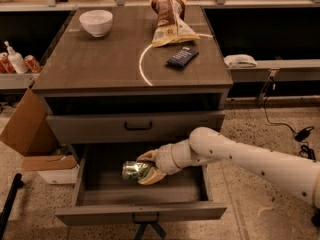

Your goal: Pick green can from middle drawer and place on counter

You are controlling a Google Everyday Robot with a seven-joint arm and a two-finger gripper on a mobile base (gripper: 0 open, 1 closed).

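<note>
Gripper [142,169] is down inside the open middle drawer [90,196], arm reaching in from the right. Green can [133,170] lies on its side w/ its long axis running left-right, approx mid-drawer. One of the fingers [148,156] sits over the can's top right, the other under its lower right. They're clamped on that right end, while the can's left end sticks out free. Can't tell if the can rests on the drawer floor or is just off it. Drawer front above [135,126] w/ black bar handle is closed. On the counter [100,69]: white bowl [96,22] back left, chip bag [171,28] back centre-right, dark packet [182,57] just in front of the bag. Cardboard box [27,129] stands on the floor left of the cabinet.
</note>
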